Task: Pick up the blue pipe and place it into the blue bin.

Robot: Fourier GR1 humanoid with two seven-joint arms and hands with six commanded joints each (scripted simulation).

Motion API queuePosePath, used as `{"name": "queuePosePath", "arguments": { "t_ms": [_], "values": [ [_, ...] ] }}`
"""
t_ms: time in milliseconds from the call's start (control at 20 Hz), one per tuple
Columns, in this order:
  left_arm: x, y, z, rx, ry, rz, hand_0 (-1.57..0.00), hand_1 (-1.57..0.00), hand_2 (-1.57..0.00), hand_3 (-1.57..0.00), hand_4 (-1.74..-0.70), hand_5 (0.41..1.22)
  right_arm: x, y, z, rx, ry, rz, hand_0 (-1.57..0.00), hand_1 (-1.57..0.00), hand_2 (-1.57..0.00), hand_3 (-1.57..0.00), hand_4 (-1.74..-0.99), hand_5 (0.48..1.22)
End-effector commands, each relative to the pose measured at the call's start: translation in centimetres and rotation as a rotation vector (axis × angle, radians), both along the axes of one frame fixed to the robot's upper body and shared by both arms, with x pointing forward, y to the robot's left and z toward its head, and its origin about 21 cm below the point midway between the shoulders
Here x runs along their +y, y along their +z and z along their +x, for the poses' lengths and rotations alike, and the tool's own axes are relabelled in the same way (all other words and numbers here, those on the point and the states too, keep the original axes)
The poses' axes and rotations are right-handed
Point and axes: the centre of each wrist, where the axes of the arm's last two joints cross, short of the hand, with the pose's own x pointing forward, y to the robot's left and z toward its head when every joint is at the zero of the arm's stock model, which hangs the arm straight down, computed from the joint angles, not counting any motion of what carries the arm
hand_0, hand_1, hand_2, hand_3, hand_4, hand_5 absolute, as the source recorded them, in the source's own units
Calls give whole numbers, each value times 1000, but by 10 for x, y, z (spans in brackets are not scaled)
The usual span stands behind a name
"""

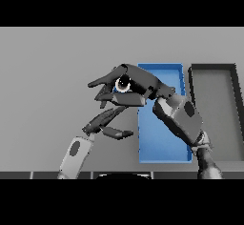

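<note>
My right hand hovers over the left rim of the blue bin, its fingers curled round the blue pipe. Only the pipe's round open end shows between the fingers; the rest is hidden by the hand. The pipe sits just left of the bin's left wall, at its far end. My left hand is lower and to the left, below the right hand, with fingers stretched out and holding nothing.
A dark grey bin stands right of the blue bin, nearly touching it. The grey table stretches out to the left and behind.
</note>
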Motion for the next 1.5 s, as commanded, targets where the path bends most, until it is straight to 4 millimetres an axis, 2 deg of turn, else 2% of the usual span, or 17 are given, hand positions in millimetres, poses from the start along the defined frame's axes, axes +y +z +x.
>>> {"name": "queuePosePath", "arguments": {
  "t_ms": [0, 150, 350, 500, 700, 850, 950, 1100, 1200, 1250, 1300, 1350, 1450],
  "values": [
    [0, -1, -3, -3, -2, -5, -2, -2, -2, -1, -905, 433, -6, 11, 6, -25, -62, 37, -1571, -1571, -1571, -1571, -1741, 1221],
    [4, 3, -1, -10, 6, 21, 0, 0, 0, 0, -892, 428, -26, 37, 24, -47, -241, 39, -1571, -1571, -1571, -1571, -1741, 1221],
    [8, 0, -2, -13, 8, 15, 0, 0, 0, 1, -886, 412, -62, 34, 56, -1, -415, 18, -1571, -1571, -1571, -1571, -1741, 1221],
    [12, 2, -3, -37, 12, 17, 1, 1, 1, 1, -874, 413, -95, 10, 72, 70, -527, -25, -1571, -1571, -1571, -1571, -1741, 1221],
    [9, 1, -2, -31, 16, 32, 1, 1, 1, 1, -865, 419, -125, -29, 70, 197, -625, -69, -1571, -1571, -1571, -1571, -1741, 1221],
    [7, -1, -6, -18, 8, 9, 1, 1, 1, 1, -875, 422, -146, -62, 60, 277, -682, -127, -1571, -1571, -1571, -1571, -1741, 1221],
    [6, -3, -11, -8, 7, 6, 1, 1, 1, 1, -878, 423, -150, -86, 49, 357, -733, -156, -1571, -1571, -1571, -1571, -1741, 1221],
    [6, -1, -11, -5, 13, 15, 1, 1, 1, 1, -880, 428, -155, -108, 32, 442, -810, -197, -1571, -1571, -1571, -1571, -1741, 1221],
    [5, -3, -10, -6, 13, 13, 1, 1, 1, 1, -884, 425, -156, -121, 30, 486, -887, -248, -1571, -1571, -1571, -1571, -1741, 1221],
    [5, -1, -11, -11, 11, 6, 1, 1, 1, 1, -887, 423, -155, -130, 27, 517, -915, -267, -1571, -1571, -1571, -1508, -1741, 1221],
    [4, 1, -8, -13, 13, 13, 1, 1, 1, 1, -888, 422, -153, -139, 26, 556, -932, -284, -1571, -1571, -1571, -1521, -1741, 1221],
    [6, 2, -8, -8, 13, 18, 1, 1, 1, 1, -887, 420, -154, -143, 22, 577, -945, -304, -1571, -1571, -1571, -1255, -1741, 1221],
    [7, 1, -13, -16, 5, 2, 1, 1, 1, 1, -885, 420, -155, -155, 21, 599, -993, -383, -1571, -1571, -1571, -1024, -1741, 1221]
  ]
}}
